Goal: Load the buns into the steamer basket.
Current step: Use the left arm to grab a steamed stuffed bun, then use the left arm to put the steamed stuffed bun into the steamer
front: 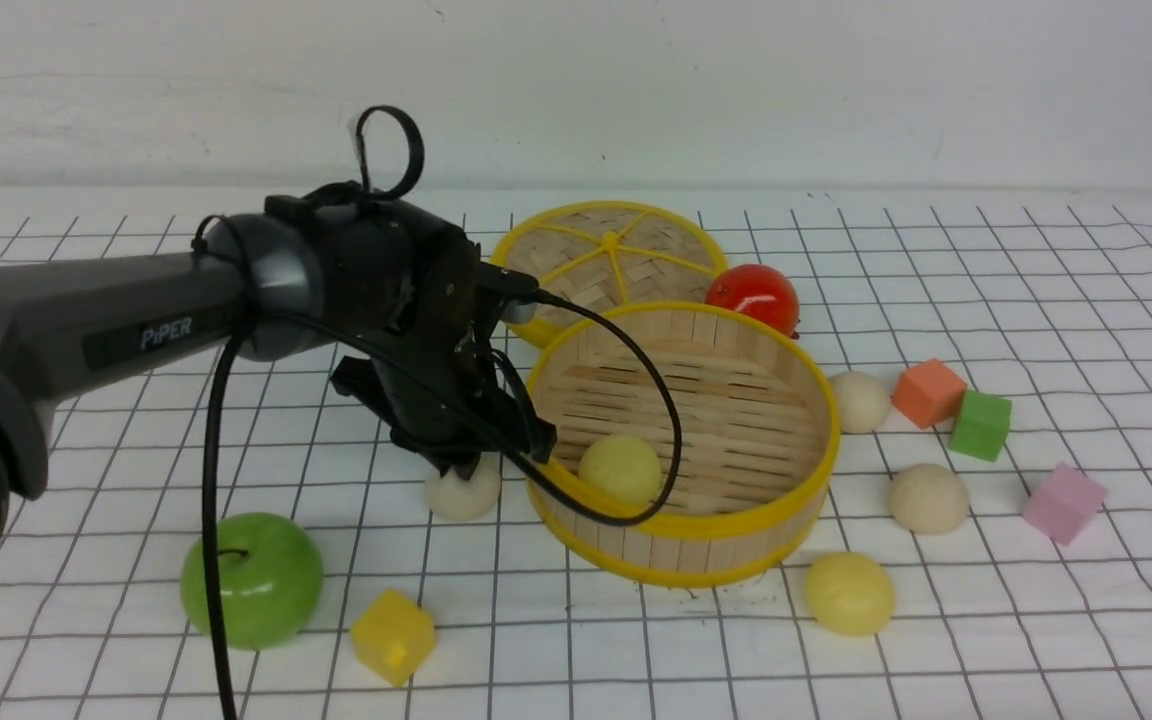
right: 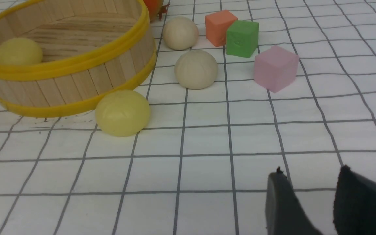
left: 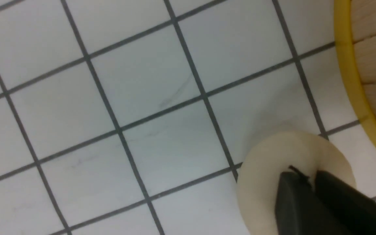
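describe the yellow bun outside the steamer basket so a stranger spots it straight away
Find the round bamboo steamer basket with yellow rims, on the grid-lined table. Just off its near right side sits a small, smooth, pale yellow bun. The other yellow bun lies inside the basket, and the two nearby buns farther right are cream-white.

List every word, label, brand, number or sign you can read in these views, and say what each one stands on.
"PiPER": on the forearm of the left arm, in the front view.
No other text can be read: none shows on the blocks, the buns, the steamer basket or the table.
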Motion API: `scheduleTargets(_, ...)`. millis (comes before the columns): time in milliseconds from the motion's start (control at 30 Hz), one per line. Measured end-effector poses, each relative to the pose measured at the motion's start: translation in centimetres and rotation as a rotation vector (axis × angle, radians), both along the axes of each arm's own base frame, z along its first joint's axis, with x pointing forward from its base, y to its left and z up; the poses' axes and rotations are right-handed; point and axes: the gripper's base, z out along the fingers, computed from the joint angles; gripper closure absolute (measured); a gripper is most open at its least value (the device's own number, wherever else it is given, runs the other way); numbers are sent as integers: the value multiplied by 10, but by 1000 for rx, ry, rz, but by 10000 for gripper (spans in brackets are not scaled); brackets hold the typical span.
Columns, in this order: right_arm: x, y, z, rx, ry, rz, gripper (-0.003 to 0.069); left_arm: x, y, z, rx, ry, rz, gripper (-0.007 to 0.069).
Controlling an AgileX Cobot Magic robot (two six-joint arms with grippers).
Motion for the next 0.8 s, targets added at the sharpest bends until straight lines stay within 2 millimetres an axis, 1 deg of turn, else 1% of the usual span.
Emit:
scheduleTargets(67, 0, 0, 0, 0, 0, 0, 418, -3, 1, 6, 0, 6, 5, 638)
scheduleTargets(133, 0, 0, 0, 0, 0, 0, 418, -8, 3, 20, -15, 2, 12, 638)
scheduleTargets(233, 0, 0, 0, 0, 0, 0, 418, -19, 5, 58, -93, -51, 20, 638)
scheduleTargets(267, 0, 0, 0, 0, 0, 0, 418, -19, 4, 58, -97, -50, 20, 638)
scheduleTargets(300, 0, 0, 0, 0, 0, 0, 418, -25, 4, 79, -156, -94, 9, 638)
scheduleTargets(333, 0, 0, 0, 0, 0, 0, 418, -27, 2, 89, -199, -119, -3, 638)
scheduleTargets(367, 0, 0, 0, 0, 0, 0, 418, -29, -1, 97, -255, -141, -26, 638)
scheduleTargets(400, 0, 0, 0, 0, 0, 0, 418, -28, -5, 100, -292, -156, -46, 638)
scheduleTargets(500, 0, 0, 0, 0, 0, 0, 418, -22, -14, 91, -354, -169, -87, 638)
scheduleTargets(567, 0, 0, 0, 0, 0, 0, 418, -14, -22, 75, -374, -177, -111, 638)
scheduleTargets(600, 0, 0, 0, 0, 0, 0, 418, -7, -25, 62, -373, -185, -118, 632)
scheduleTargets(633, 0, 0, 0, 0, 0, 0, 418, -3, -27, 55, -370, -187, -123, 626)
scheduleTargets(667, 0, 0, 0, 0, 0, 0, 418, -3, -27, 53, -368, -187, -124, 624)
scheduleTargets(700, 0, 0, 0, 0, 0, 0, 418, 3, -29, 40, -353, -194, -137, 603)
scheduleTargets(733, 0, 0, 0, 0, 0, 0, 418, 5, -30, 32, -345, -192, -139, 589)
scheduleTargets(800, 0, 0, 0, 0, 0, 0, 418, 10, -32, 21, -335, -199, -139, 540)
